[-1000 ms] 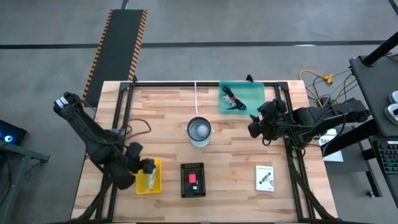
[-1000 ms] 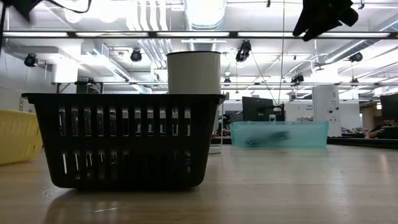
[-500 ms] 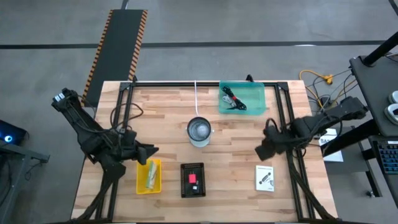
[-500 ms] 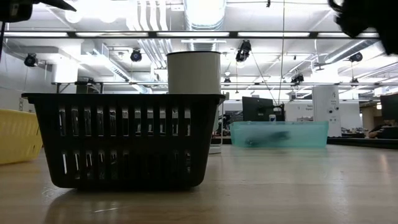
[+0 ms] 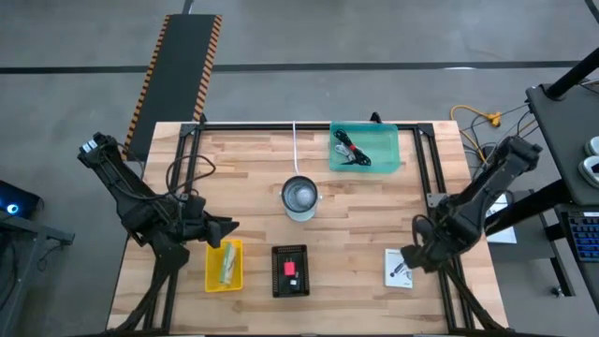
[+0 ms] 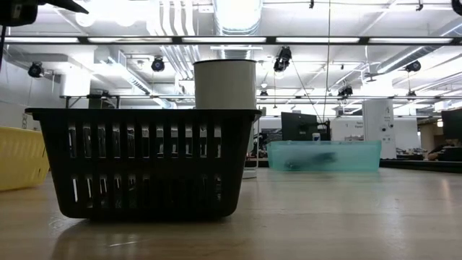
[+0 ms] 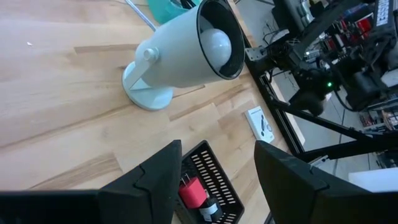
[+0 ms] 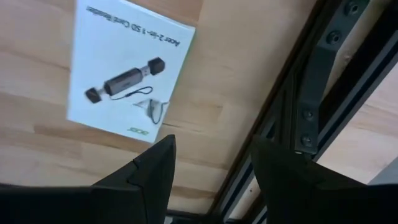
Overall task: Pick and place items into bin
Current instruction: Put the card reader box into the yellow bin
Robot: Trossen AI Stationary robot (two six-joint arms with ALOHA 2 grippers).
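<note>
Right gripper (image 5: 408, 261) – fingers spread, empty, poised at white packet's (image 5: 398, 269) edge near table rail | Left gripper (image 5: 223, 227) – spread, idle above yellow tray (image 5: 224, 266) | Risk: flat packet could slide from the pinch – thin edge, little purchase.

Robotics lab or industrial workshop. Butcher-block table (image 5: 253, 183) on a black extrusion frame (image 5: 437, 187), bare concrete floor, hazard-striped ramp (image 5: 178, 65) at the far side. Low view: exposed ceiling ducts (image 6: 238, 14), strip lights, track spotlights (image 6: 283, 58), monitors (image 6: 299, 124) on benches behind.
</note>
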